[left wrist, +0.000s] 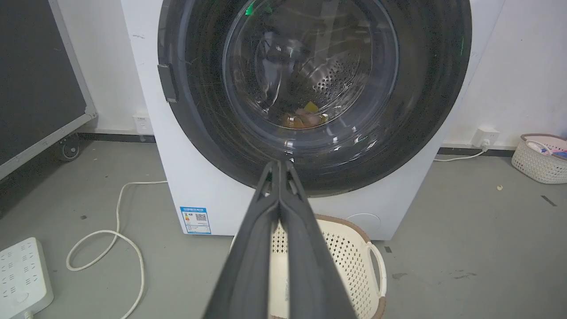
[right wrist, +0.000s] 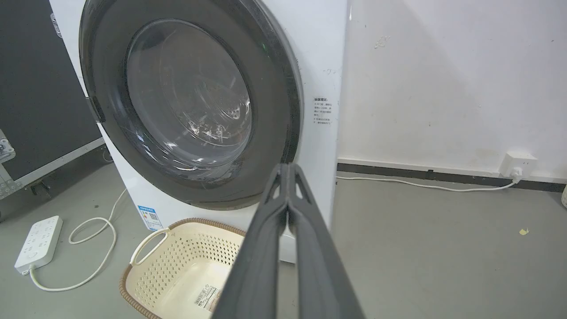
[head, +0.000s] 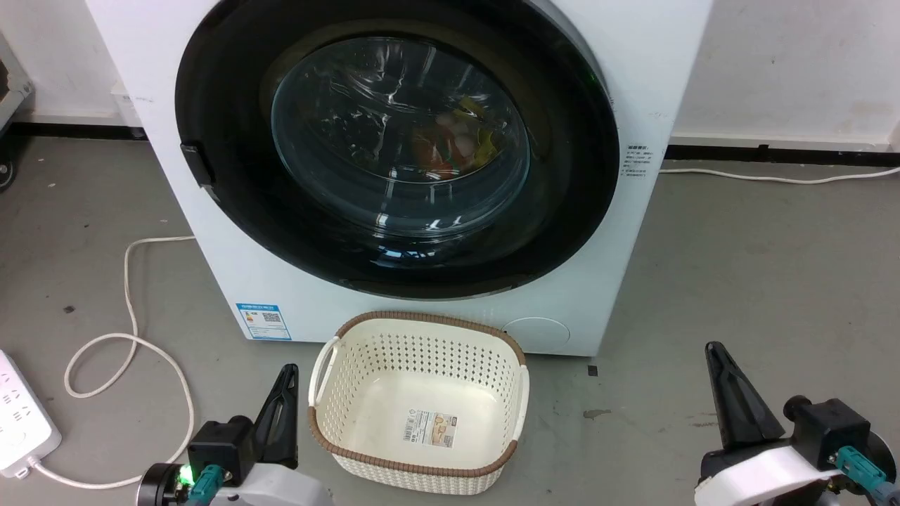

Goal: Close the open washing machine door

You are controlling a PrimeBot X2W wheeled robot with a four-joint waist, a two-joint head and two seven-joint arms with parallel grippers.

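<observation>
1. The washing machine [head: 232,267] is seen standing on the grey floor [head: 759,295] against a white wall, its front turned toward the head camera.
2. The washing machine door [head: 401,140] is seen lying flat over the porthole, its black rim against the white front. Whether it is latched cannot be told.
3. A small dark handle tab [head: 197,163] is noted on the door rim's left edge in the head view.
4. Coloured items [head: 450,144] are seen through the clear window, low in the steel drum.
5. A blue-white label [head: 264,321] is seen low on the machine's front.
6. A cream perforated basket [head: 422,320] with a brown rim is placed on the floor just in front of the machine, below the door.
7. The left end effector [left wrist: 279,165] is seen narrow, fingers pressed together, with nothing held. It is low and well apart from the door, just left of the basket in the head view.
8. The right end effector [right wrist: 288,166] is likewise narrow, fingertips meeting, with nothing held. It is well right of the basket and apart from the door.
9. A white power strip [head: 21,422] and a looped white cable [head: 133,337] are seen on the floor left of the machine.
10. A second basket [left wrist: 540,157] is seen by the wall in the left wrist view.
</observation>
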